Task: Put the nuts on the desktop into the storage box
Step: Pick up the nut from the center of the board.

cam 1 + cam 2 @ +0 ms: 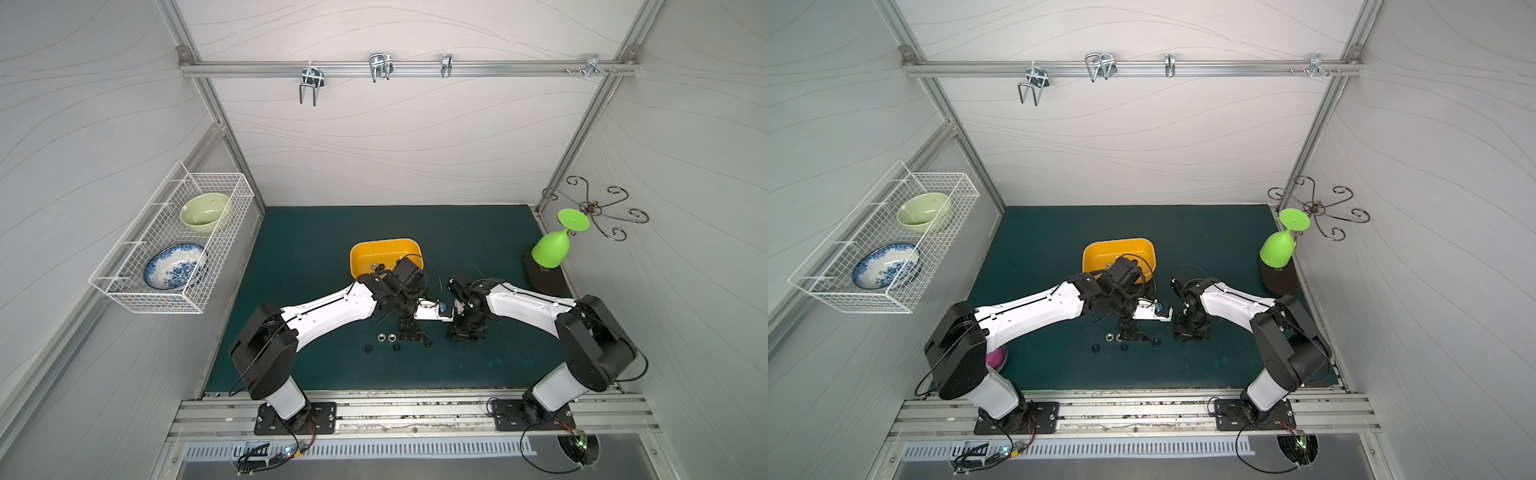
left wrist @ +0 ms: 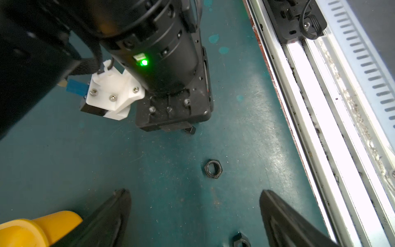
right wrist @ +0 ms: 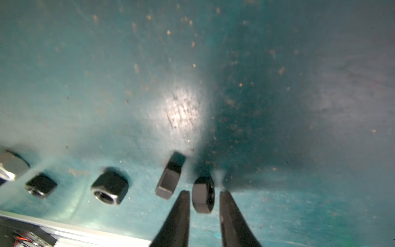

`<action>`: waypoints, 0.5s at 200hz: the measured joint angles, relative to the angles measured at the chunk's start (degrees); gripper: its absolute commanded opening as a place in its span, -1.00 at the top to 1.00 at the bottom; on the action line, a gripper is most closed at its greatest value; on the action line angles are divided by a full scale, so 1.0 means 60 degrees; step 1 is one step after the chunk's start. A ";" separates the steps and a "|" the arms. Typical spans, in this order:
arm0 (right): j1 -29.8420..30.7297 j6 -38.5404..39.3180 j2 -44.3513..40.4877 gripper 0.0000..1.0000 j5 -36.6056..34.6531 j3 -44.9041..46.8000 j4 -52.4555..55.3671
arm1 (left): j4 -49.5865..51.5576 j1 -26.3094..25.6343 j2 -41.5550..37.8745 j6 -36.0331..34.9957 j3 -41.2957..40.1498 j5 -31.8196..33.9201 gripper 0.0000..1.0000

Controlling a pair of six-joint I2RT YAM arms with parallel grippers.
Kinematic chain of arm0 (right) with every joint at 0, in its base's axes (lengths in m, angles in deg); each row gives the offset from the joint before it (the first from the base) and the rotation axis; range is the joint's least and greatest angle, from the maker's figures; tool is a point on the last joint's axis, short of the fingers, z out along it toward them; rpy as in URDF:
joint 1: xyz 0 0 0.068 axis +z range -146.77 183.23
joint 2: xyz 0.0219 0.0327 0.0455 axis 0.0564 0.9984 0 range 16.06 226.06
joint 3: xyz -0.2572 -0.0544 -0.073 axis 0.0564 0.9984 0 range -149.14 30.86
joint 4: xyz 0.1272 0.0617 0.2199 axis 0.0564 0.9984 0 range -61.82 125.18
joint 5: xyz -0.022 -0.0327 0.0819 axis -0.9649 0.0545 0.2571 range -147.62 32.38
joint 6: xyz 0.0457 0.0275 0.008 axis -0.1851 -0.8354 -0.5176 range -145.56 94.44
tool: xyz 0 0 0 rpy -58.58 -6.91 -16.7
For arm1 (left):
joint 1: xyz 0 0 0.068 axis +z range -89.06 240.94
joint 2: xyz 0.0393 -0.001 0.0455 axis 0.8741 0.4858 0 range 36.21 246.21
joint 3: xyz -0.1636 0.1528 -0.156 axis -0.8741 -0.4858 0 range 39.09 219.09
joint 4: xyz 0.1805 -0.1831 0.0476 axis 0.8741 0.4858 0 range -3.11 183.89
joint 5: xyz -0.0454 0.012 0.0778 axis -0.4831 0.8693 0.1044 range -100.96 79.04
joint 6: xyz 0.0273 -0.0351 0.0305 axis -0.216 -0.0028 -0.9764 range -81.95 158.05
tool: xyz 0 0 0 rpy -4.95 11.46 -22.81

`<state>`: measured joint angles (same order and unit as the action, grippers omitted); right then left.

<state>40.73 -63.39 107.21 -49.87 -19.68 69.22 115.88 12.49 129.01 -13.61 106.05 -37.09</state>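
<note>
The yellow storage box (image 1: 386, 249) (image 1: 1121, 249) sits mid-desktop (image 1: 311, 232), with a nut or two inside (image 1: 376, 264). Several nuts lie in front of it: silver ones (image 1: 380, 337) and black ones (image 1: 368, 348). My right gripper (image 3: 204, 192) points down with its jaws narrow around a black nut (image 3: 203, 197) standing on edge; a thin gap shows on each side. More black nuts (image 3: 109, 188) lie beside it. My left gripper (image 2: 194, 191) hangs wide open above the desktop, one black nut (image 2: 213, 169) just ahead of it, another (image 2: 241, 240) near one finger.
A white wire basket (image 1: 137, 291) on the left wall holds a green bowl (image 1: 205, 212) and a blue-patterned plate (image 1: 174, 266). A green goblet (image 1: 552, 245) hangs at the right over a dark pad. A pink object (image 1: 996, 357) shows under the left arm. Aluminium rails (image 1: 415, 411) edge the front.
</note>
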 measured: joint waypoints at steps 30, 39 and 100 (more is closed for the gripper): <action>0.0000 0.0044 0.0051 0.84 -0.0055 -0.0033 -0.0007 | -0.0022 0.0000 0.0011 0.0000 -0.0062 0.0004 -0.97; 0.0000 0.0040 0.0051 0.89 -0.0062 -0.0036 0.0004 | -0.0025 0.0000 0.0011 0.0000 -0.0062 0.0004 -0.97; 0.0000 0.0062 0.0066 0.96 -0.0131 -0.0069 0.0055 | -0.0073 0.0000 0.0011 0.0004 -0.0095 0.0004 -0.97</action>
<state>40.73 -63.02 107.61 -50.65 -20.10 69.55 115.44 12.49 129.07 -13.59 105.48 -37.07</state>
